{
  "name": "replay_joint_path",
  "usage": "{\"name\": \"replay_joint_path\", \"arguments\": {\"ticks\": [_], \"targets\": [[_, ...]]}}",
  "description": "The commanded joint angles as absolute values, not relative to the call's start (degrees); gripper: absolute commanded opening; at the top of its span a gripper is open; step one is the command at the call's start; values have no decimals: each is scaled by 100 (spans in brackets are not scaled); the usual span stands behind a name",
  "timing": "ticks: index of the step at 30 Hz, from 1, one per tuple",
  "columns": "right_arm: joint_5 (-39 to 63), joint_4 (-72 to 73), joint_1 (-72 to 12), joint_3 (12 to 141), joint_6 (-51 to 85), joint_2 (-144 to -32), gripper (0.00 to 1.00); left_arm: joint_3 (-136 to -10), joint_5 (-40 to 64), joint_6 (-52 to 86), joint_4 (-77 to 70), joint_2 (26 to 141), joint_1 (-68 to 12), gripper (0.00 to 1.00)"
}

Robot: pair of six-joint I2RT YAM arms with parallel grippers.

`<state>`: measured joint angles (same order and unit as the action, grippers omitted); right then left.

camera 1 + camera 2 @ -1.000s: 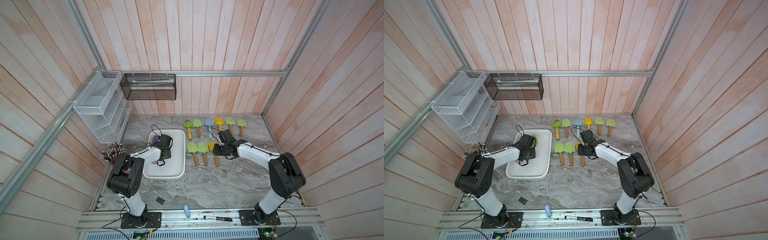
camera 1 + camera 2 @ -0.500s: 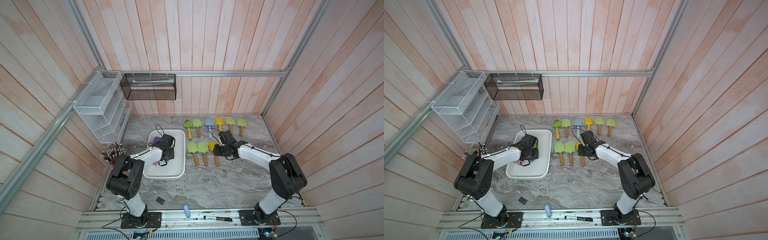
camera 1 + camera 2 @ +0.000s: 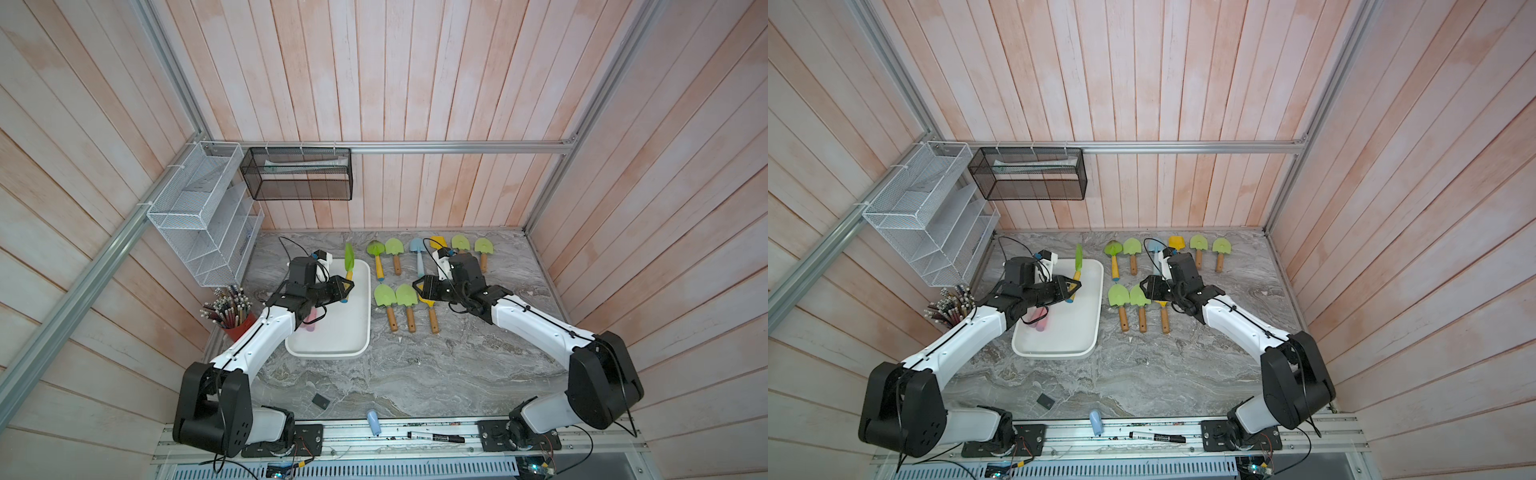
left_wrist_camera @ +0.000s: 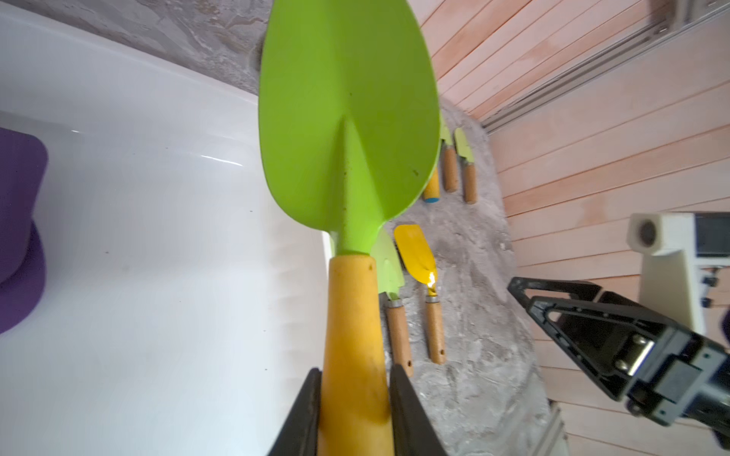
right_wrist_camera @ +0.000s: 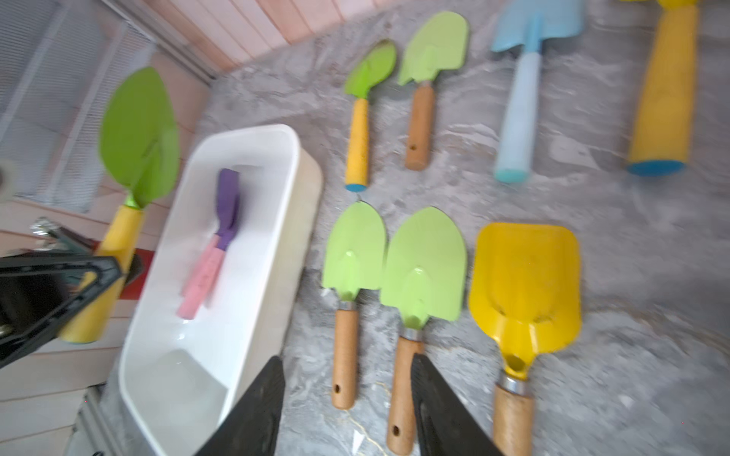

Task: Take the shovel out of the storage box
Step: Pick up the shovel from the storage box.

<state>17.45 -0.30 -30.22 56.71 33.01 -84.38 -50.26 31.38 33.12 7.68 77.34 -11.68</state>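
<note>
Shovel point(image 4: 347, 118): held above the box's point(image 3: 328, 353) far rim, blade pointing away.
Left hand point(image 4: 353, 379): clamped round the handle point(image 4: 353, 316).
Right hand point(image 5: 347, 357): parted, empty.
Next: pass it to the right hand, then let go with the left.

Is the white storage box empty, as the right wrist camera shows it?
No, a purple-and-pink shovel lies on the floor inside the storage box.

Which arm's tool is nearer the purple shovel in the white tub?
Left. The left tool, gripping a green shovel, hangs over the storage box where that purple shovel lies; the right tool is outside it, over the table.
</note>
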Motion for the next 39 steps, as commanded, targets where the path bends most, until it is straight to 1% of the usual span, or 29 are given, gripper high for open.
{"name": "replay_joint_path", "arguments": {"ticks": [1,4,7,15,22,27,30,38,39], "targets": [[2903,1523,-3076,5427,3980,-8347,56,-4729,4649,4143,-392,7608,-1089,1],[3547,2452,-3088,5438,4512,-8563,56,-4481,5251,4810,-1318,7572,-1081,1],[3912,3101,-3142,5542,4929,-8853,57,-4241,5545,5488,-2278,7525,-1073,1],[4428,4163,-3384,5870,5716,-9503,58,-3904,5764,6483,-3683,7462,-1140,1],[4585,4862,-3642,6161,6231,-9950,58,-3924,5737,6562,-3822,7550,-1327,1],[4668,5033,-3715,6314,6409,-10139,57,-3942,5738,6574,-3873,7608,-1359,1],[4694,5185,-3715,6348,6538,-10234,53,-3940,5722,6582,-3905,7646,-1389,1],[4684,5225,-3710,6519,6644,-10431,31,-3921,5716,6574,-3947,7717,-1512,1],[4661,5223,-3709,6521,6645,-10433,27,-3916,5709,6558,-3918,7709,-1512,1]]}}
